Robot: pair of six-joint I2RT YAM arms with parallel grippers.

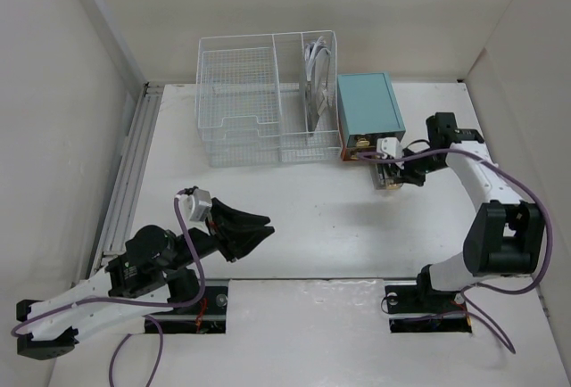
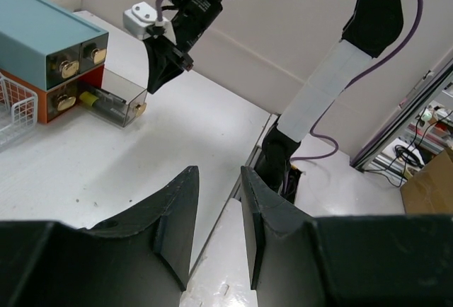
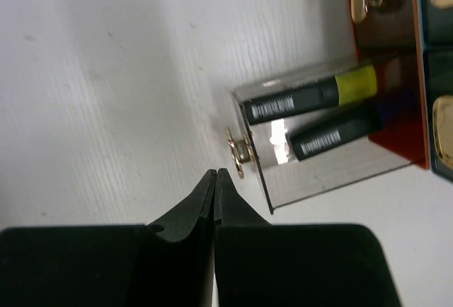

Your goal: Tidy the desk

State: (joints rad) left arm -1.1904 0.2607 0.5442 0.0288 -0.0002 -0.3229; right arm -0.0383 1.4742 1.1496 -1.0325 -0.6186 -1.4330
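Note:
The white desk (image 1: pixel 312 218) carries a teal box of small drawers (image 1: pixel 368 106) at the back right. Its lower clear drawer (image 3: pixel 318 137) is pulled out, with a gold handle (image 3: pixel 237 153) on its front. Two black markers, one with a yellow-green end and one with a dark purple end, lie inside it. My right gripper (image 3: pixel 214 172) is shut and empty. Its tips sit just in front of the handle, beside it. It also shows in the top view (image 1: pixel 393 177). My left gripper (image 1: pixel 266 224) is open and empty, high over the middle of the desk, and its fingers (image 2: pixel 180 201) stand apart.
A white wire basket organizer (image 1: pixel 259 102) stands at the back centre, left of the teal box, with white cables in its right compartment (image 1: pixel 317 79). Pale walls surround the desk. A metal rail (image 1: pixel 134 173) runs along the left edge.

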